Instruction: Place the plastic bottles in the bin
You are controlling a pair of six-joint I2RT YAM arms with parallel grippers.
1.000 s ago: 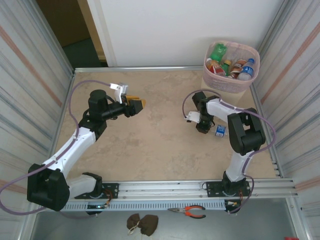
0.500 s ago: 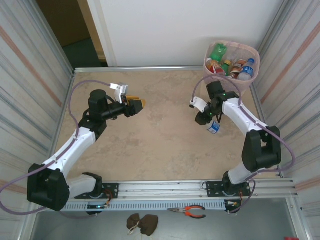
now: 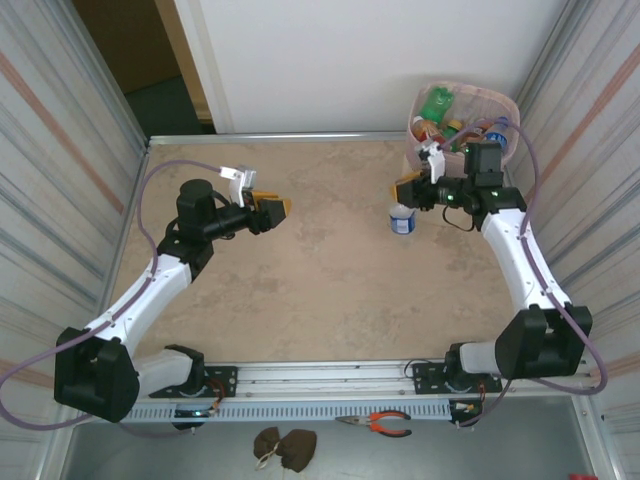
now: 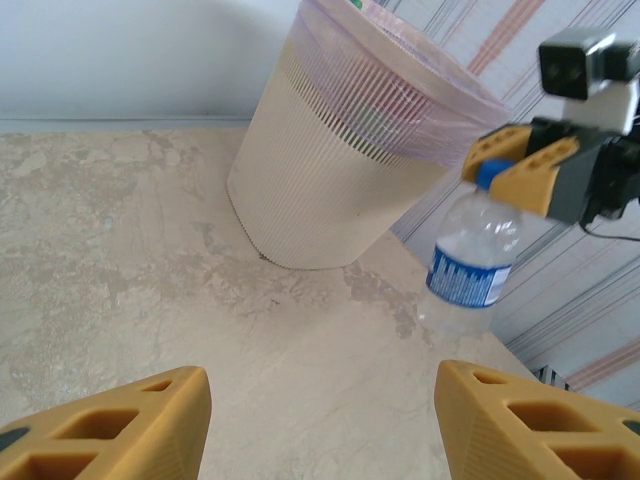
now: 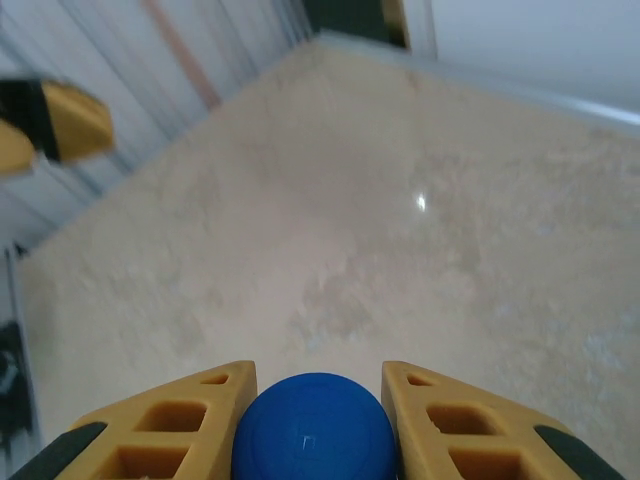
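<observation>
Bottle (image 4: 470, 252) clr plastic, bin (image 4: 325, 170) ribbed

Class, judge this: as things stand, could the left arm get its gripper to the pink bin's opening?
Probably not easily. The left gripper is open, well across the table from the bin, and the right gripper, shut on a blue-labelled bottle, hangs roughly in its path near the bin.

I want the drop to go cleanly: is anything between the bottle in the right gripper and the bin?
Nothing visible does. The bottle hangs by its cap from the right gripper beside the bin, with bare table between them. Inside the bin lie other bottles.
</observation>
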